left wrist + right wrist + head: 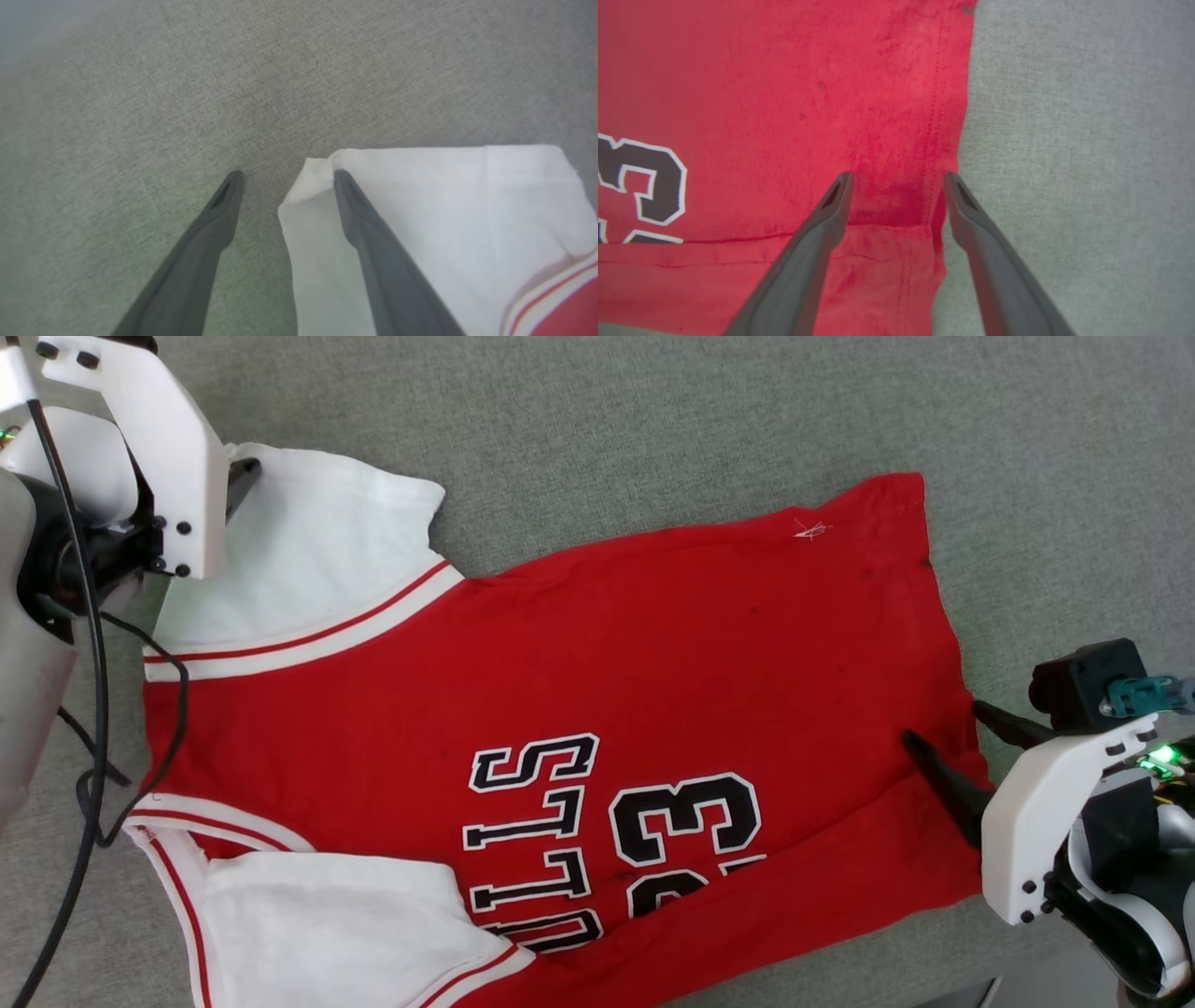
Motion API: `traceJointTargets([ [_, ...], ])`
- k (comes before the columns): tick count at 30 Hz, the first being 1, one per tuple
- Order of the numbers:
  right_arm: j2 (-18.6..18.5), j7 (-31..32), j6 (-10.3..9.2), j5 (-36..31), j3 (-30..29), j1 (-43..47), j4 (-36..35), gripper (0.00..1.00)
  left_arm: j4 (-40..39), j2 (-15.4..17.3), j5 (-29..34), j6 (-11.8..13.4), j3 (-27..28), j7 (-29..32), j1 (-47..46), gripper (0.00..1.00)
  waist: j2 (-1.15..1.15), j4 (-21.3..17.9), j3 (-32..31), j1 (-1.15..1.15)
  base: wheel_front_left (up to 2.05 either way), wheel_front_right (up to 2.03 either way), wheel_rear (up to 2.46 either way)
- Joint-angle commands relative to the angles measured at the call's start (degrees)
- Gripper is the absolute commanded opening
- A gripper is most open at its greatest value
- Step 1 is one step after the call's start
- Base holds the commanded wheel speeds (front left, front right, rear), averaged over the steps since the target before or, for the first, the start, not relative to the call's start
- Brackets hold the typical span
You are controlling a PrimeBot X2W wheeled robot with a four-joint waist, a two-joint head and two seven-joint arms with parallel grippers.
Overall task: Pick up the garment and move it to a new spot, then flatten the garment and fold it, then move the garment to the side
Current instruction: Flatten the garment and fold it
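Garment point(597, 709) lies spread face up on the grey counter point(653, 411), collar end toward the robot's left and hem toward its right, with the near long edge doubled over on itself in a shallow fold. Left claw point(287, 173) is open: one finger rests on the curled corner of the far white sleeve point(420, 210), the other on bare counter just beside it. Right claw point(897, 175) is also open, straddling the hem point(952, 116) (one finger on red cloth, the other at or just off the edge; contact there cannot be confirmed). Neither claw holds anything. Risks as judged from here: on closing, the left fingers may plough the loose sleeve corner along the counter instead of pinching it, so that only a curl of one layer is caught and slips on lifting. The right claw sits near the point where the doubled edge meets the hem, so it could take an uneven number of layers and drag the fold out of line. If one side catches and the other does not, the lift would skew the garment and undo its flat lay. The dark cable point(93, 709) hanging by the left arm crosses the shoulder area and might snag the cloth.
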Motion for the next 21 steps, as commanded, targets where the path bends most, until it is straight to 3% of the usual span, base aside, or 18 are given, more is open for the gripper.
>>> traceJointTargets([
  [1,0.29,-0.31,-0.05,-0.11,0.12,-0.86,0.12,1.00,0.72,-0.34,0.39,-0.33,-0.05,-0.49,-0.72,1.00,0.00,-0.15,0.51,-0.01,0.00,0.00,0.00],
  [3,0.40,-0.54,-0.05,-0.23,0.44,-1.20,0.42,1.00,3.08,-0.74,0.38,-0.19,-0.22,-0.56,-1.02,1.00,0.00,-0.16,0.90,-0.01,0.00,0.00,0.00],
  [4,0.41,-0.60,-0.05,-0.26,0.58,-1.30,0.59,1.00,4.19,-1.08,0.00,-0.41,-0.51,0.02,-0.83,0.73,0.00,-0.14,1.01,-0.01,0.00,0.00,0.00],
  [5,0.43,-0.71,-0.05,-0.27,0.67,-1.45,0.75,1.00,5.11,-1.43,-0.55,-0.97,-0.84,0.80,-0.49,0.08,0.00,-0.10,1.10,-0.01,0.00,0.00,0.00],
  [6,0.46,-0.79,-0.05,-0.29,0.73,-1.62,0.88,1.00,5.94,-1.76,-1.01,-1.39,-1.12,1.36,-0.09,0.00,0.00,-0.04,1.15,-0.01,0.00,0.00,0.00],
  [11,-0.25,-0.47,-0.05,-0.32,0.44,-2.07,1.64,1.00,8.35,-3.10,-2.62,-2.53,-1.31,0.79,1.51,0.00,0.00,0.70,0.52,-0.01,0.00,0.00,0.00],
  [21,-4.49,2.52,-0.05,1.63,-1.54,-5.32,2.64,1.00,5.72,-5.44,-2.98,-4.09,0.73,-9.97,1.02,0.00,0.00,4.24,-4.54,-0.01,0.00,0.00,0.00],
])
